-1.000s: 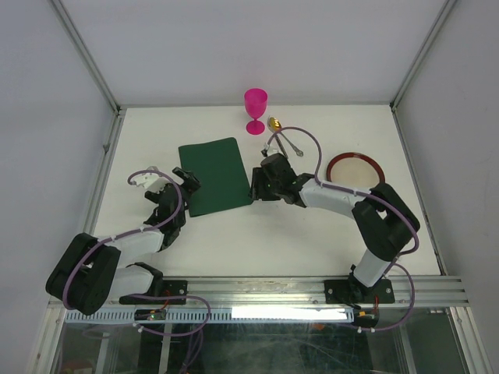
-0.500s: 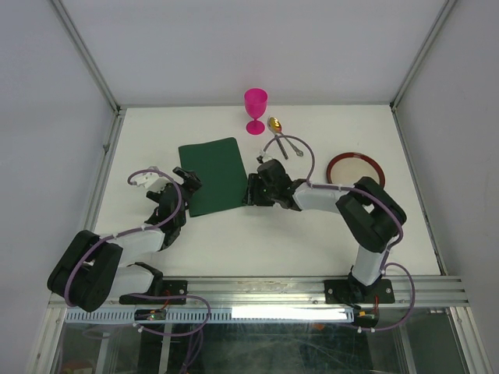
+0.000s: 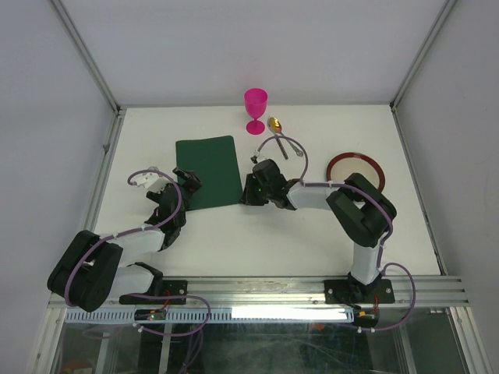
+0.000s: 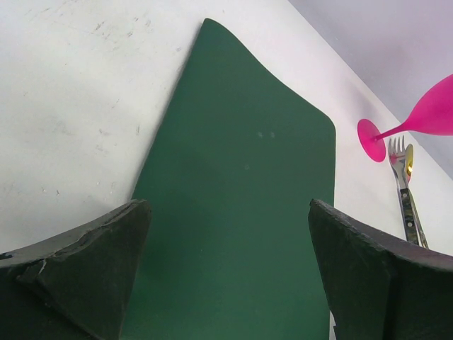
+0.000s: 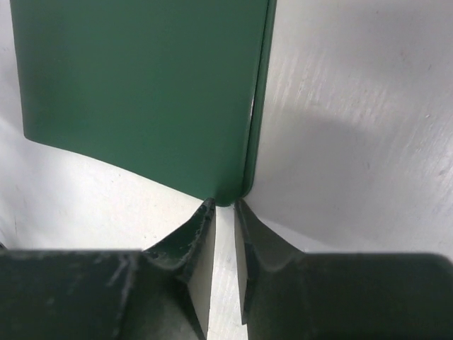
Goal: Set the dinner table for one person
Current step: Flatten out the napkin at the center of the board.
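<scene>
- Plate (image 3: pixel 355 154): lies flat on the right part of the tabletop (image 3: pixel 234 234), red rim around a pale centre. The right arm's elbow overlaps its near edge in the top view.
- Goblet (image 3: pixel 256 109): pink, upright on its foot at the far edge near the middle. What its bowl holds cannot be told.
- Tabletop: white and matte, filling the cell floor between the frame rails. Its longer side runs left to right in the top view, with the arm bases along the near rail.
- Mat (image 3: pixel 207 171): dark green rectangle left of centre. Its long axis runs near to far, with the near end swung slightly to the right.
- Right tool (image 5: pixel 225 212): closing on the mat's near-right corner, which sits between the fingertips. The mat's right edge shows its thickness there.
- Left tool (image 4: pixel 226 227): released, fingers spread wide at the mat's near-left corner, with the mat seen between them. They do not touch the mat.
- Spoon (image 3: pixel 274 124) and fork (image 4: pixel 400 152): they lie together just right of the goblet's foot, heads toward the far edge and handles spreading toward the right arm's wrist.
- The cutlery lies between goblet and plate, and a cable loop from the right arm arches over the handles.
</scene>
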